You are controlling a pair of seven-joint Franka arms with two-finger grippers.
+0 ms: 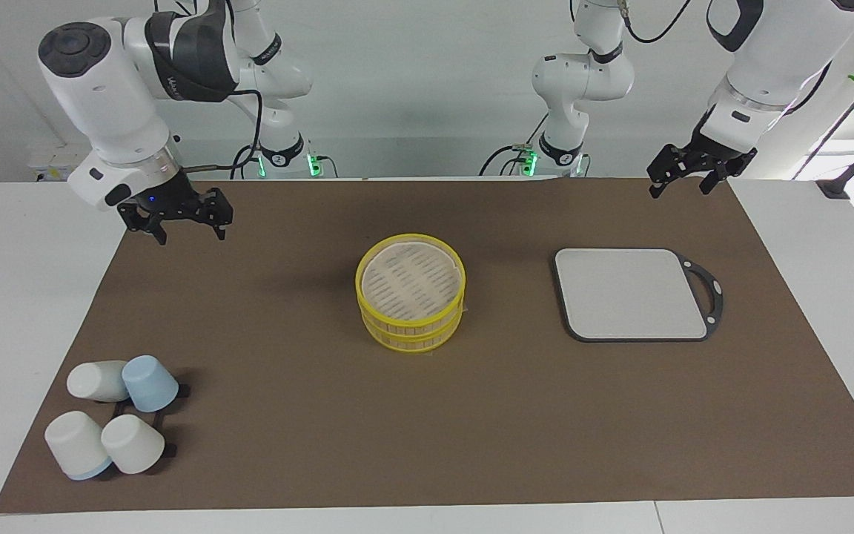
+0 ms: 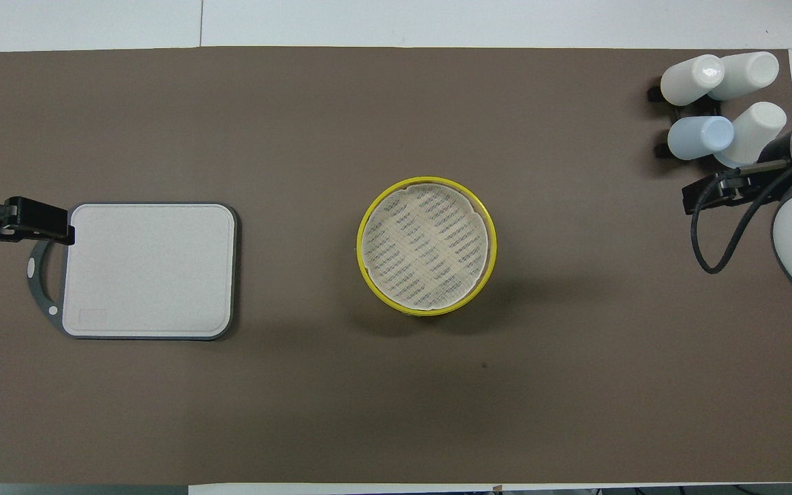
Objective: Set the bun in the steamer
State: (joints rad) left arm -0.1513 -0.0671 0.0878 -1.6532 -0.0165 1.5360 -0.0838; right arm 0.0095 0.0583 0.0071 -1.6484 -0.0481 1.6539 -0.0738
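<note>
The steamer (image 1: 411, 300) stands in the middle of the brown mat as a stack with yellow rims; its top is a pale woven surface, also seen in the overhead view (image 2: 427, 246). No bun shows in either view. My right gripper (image 1: 190, 231) hangs open and empty over the mat's corner near the right arm's base, well apart from the steamer. My left gripper (image 1: 680, 187) hangs open and empty over the mat's edge near the left arm's base, above the grey board's handle end.
A flat grey board with a black handle (image 1: 633, 294) lies toward the left arm's end of the table. Several white and pale-blue cups (image 1: 112, 423) lie on a black rack at the right arm's end, farthest from the robots.
</note>
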